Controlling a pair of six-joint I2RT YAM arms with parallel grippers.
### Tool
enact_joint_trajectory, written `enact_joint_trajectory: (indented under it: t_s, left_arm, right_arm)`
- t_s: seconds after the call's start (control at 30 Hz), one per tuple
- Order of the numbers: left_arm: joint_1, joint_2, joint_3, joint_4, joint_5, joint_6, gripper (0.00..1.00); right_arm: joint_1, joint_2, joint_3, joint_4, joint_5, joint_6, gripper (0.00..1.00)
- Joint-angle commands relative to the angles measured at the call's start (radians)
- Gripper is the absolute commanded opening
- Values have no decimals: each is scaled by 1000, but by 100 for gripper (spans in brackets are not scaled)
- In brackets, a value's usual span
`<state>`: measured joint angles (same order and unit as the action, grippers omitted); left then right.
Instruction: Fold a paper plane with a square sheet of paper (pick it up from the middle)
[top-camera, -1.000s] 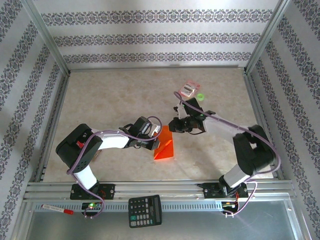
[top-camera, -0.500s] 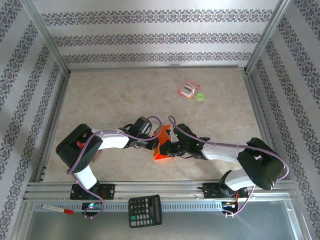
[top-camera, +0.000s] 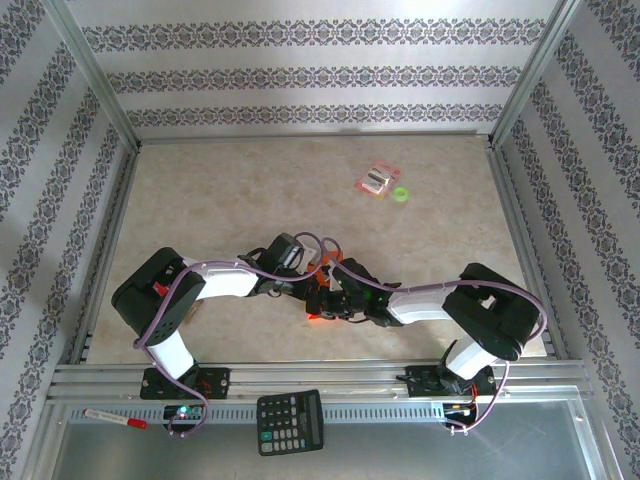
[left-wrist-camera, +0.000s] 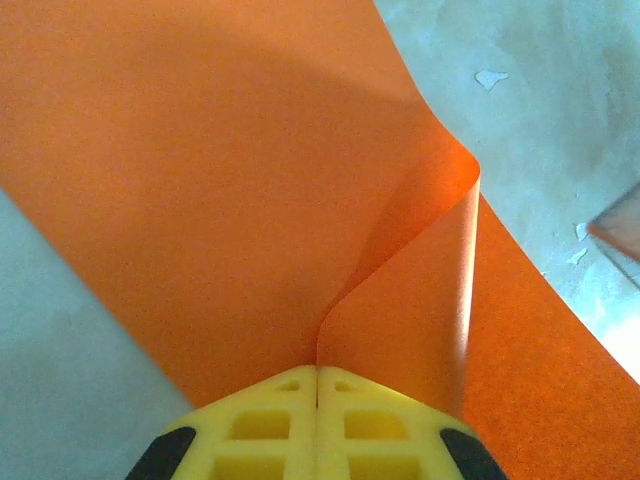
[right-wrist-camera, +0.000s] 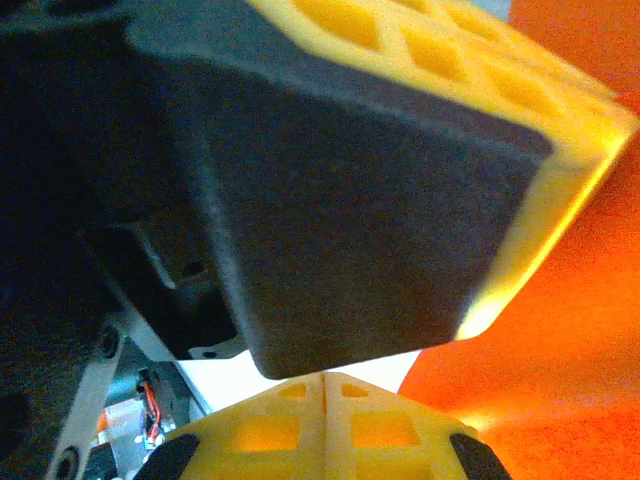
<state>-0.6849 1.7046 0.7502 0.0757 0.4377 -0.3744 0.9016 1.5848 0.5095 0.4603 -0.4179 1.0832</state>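
Note:
The square sheet of paper (top-camera: 321, 266) is bright orange, partly folded and lies at mid-table, mostly covered by both grippers. My left gripper (top-camera: 304, 285) is shut on it. In the left wrist view its yellow fingers (left-wrist-camera: 270, 420) meet at the gripper tip (left-wrist-camera: 317, 372), and the paper (left-wrist-camera: 200, 180) rises from them in a curled crease. My right gripper (top-camera: 329, 301) sits directly beside the left one over the paper. Its tip (right-wrist-camera: 323, 378) is shut, facing the left gripper's black and yellow finger (right-wrist-camera: 350, 200), with orange paper (right-wrist-camera: 560, 320) to its right.
A small pink-red packet (top-camera: 378, 179) and a green ring (top-camera: 401, 194) lie at the back right of the table. A black calculator (top-camera: 290, 421) and a red-capped pen (top-camera: 115, 419) rest on the metal ledge in front of the arm bases.
The right arm has swung from the back near the packet down to the paper, ending tight against the left gripper. The left arm has held still with the paper.

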Motion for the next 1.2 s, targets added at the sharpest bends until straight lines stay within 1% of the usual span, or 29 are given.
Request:
enact_joint_trajectory:
  t_s: [0.0, 0.7, 1.17]
  left_arm:
    - [10, 49, -38, -77, -42, -1, 0]
    - [10, 59, -35, -77, -45, 9, 0]
    - [10, 76, -27, -81, -69, 0, 0]
  right_arm:
    - [13, 19, -15, 45, 35, 28, 0]
    - [21, 66, -72, 42, 64, 37, 0]
    - [86, 53, -103, 38, 29, 52, 0]
